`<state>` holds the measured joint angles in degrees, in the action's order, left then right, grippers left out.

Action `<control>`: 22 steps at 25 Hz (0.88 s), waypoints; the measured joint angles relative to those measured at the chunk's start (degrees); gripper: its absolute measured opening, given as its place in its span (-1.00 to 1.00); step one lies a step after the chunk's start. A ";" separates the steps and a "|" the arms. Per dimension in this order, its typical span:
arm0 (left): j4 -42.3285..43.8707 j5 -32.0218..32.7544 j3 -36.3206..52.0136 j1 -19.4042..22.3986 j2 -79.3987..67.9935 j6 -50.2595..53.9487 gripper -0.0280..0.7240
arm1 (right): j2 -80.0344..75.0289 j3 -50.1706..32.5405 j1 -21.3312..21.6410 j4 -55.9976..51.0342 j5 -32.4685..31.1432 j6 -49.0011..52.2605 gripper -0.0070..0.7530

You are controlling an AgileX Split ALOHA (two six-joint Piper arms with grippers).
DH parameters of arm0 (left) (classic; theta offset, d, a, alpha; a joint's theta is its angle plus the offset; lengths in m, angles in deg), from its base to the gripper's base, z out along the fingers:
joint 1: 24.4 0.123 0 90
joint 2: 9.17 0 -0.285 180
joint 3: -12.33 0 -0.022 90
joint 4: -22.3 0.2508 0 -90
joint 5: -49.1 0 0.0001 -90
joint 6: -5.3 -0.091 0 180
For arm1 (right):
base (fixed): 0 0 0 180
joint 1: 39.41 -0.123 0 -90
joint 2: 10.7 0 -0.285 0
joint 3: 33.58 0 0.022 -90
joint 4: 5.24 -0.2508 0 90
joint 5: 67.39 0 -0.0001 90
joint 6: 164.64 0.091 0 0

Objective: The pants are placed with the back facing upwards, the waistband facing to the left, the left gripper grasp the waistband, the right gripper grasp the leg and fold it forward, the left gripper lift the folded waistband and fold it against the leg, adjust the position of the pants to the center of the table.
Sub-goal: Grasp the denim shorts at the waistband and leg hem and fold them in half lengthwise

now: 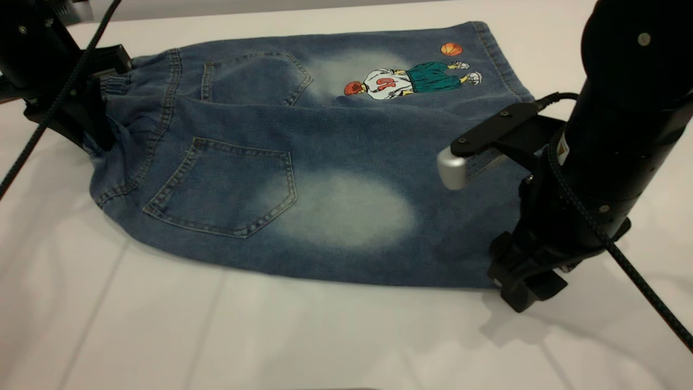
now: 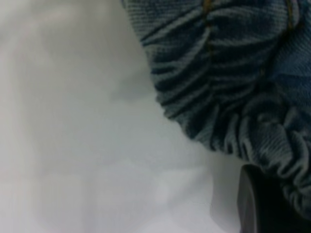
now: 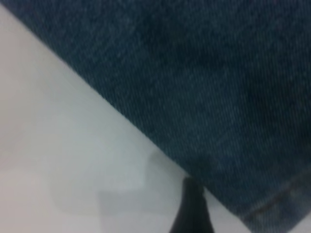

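At the left end of the pants (image 1: pixel 303 179), the left gripper (image 1: pixel 97 116) stands down over the waistband (image 1: pixel 116 108), its dark fingers (image 1: pixel 100 127) set against the gathered denim; whether they are closed on the cloth cannot be told, and the left wrist view shows only one black fingertip (image 2: pixel 260 204) just beside the ruffled elastic edge (image 2: pixel 233 121). At the right end, the right gripper (image 1: pixel 522 284) sits low on the table (image 1: pixel 162 325) at the near corner of the leg (image 1: pixel 335 211), touching or nearly touching the hem; its fingers' state cannot be told either, and the right wrist view gives a single dark fingertip (image 3: pixel 192 211) at the denim's edge (image 3: pixel 194 97), with white tabletop beside it. Between the two grippers the pants lie flat and spread, back side up, with two back pockets showing. The plain leg, with its pale oval faded patch, is on the near side; the leg with the cartoon basketball player (image 1: pixel 411 81) is on the far side. The waistband points left, the hems right. The white table extends well beyond the pants on the near side.
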<state>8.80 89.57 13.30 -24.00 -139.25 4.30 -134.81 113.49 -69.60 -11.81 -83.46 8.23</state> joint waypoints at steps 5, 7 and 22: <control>0.00 0.00 0.00 0.00 0.00 0.00 -0.70 | -0.15 0.15 0.00 -0.05 0.61 0.07 -0.02; 0.00 0.00 0.00 0.00 0.00 0.00 -0.70 | -0.19 0.20 0.00 -0.12 1.62 0.07 -0.30; -6.67 -1.18 -0.07 0.00 0.00 -1.49 -0.70 | 16.50 3.24 5.63 -6.00 -1.90 0.00 -0.90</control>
<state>2.13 88.39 13.23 -24.00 -139.25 2.81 -118.31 116.73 -63.97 -17.82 -85.36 8.23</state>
